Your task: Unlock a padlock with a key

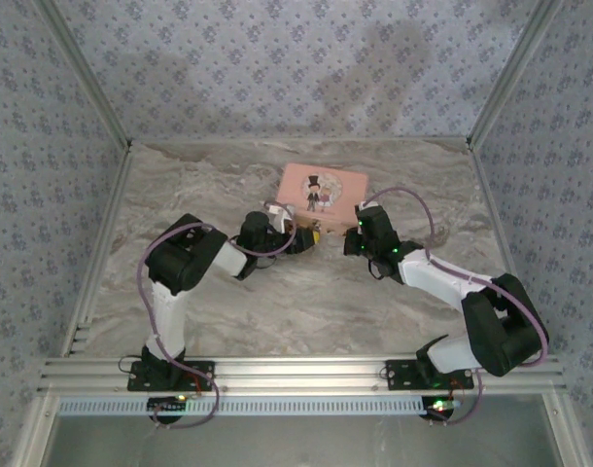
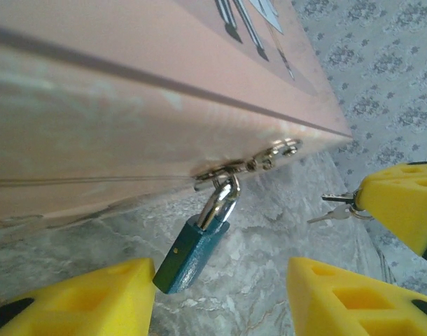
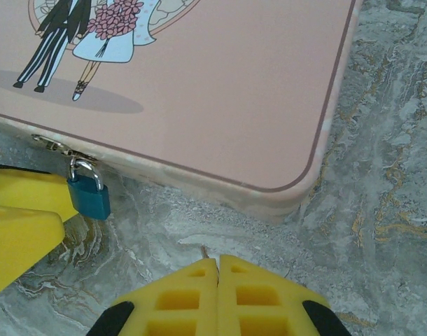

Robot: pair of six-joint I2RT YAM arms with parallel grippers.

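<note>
No readable writing. Pink box (image 1: pixel 321 190) on the marble table (image 1: pixel 277 311), lid shut, contents hidden; the lid has a cartoon bride and groom. Small teal padlock (image 2: pixel 191 252) with silver shackle hangs locked from the metal hasp (image 2: pixel 252 164) on the box's front edge, body tilted and just above the table. Left fingers (image 2: pixel 80 301) are spread apart, 1 on each side of the padlock, not clamping it. Right fingers (image 3: pixel 178 301) are clenched on a key (image 2: pixel 337 199) on a ring, near the padlock but not touching it.
</note>
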